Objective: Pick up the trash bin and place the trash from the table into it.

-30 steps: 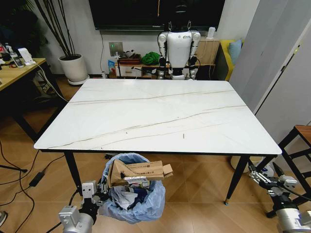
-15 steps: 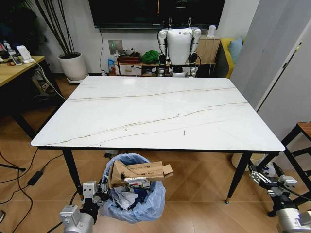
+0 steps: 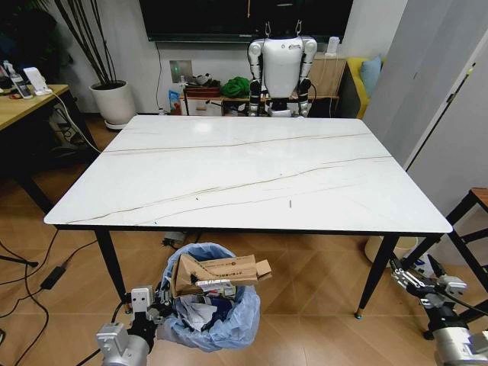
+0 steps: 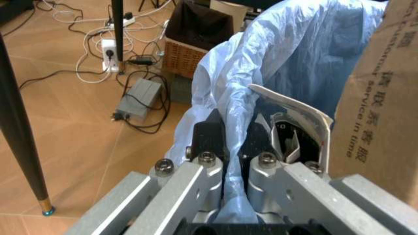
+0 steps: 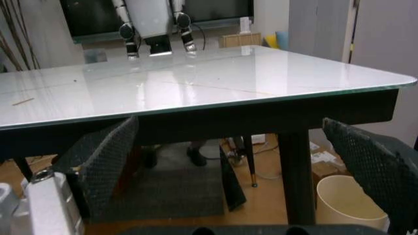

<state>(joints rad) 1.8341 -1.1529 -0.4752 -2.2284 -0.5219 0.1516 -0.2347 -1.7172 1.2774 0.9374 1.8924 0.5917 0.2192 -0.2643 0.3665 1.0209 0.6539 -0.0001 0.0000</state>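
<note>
Trash bin (image 3: 207,305): held off the floor by the left tool, in front of the counter's (image 3: 244,179) near edge, toward its left corner; blue bag liner, stuffed with a brown cardboard box (image 3: 221,271) and papers.

Left tool (image 4: 225,144): narrow, pinching the liner at the bin's rim.

Right tool (image 3: 421,280): spread wide, holding nothing, low beside the counter's near right leg.

Risks: grip may be on thin plastic alone, so the bin's weight could tear or slip the liner; the box sits above the rim and could topple out or catch the counter's edge.

Hidden: the bin wall under the liner; whether the pinch includes the rim; one tiny dark speck (image 3: 290,203) on the counter, unidentifiable.
</note>
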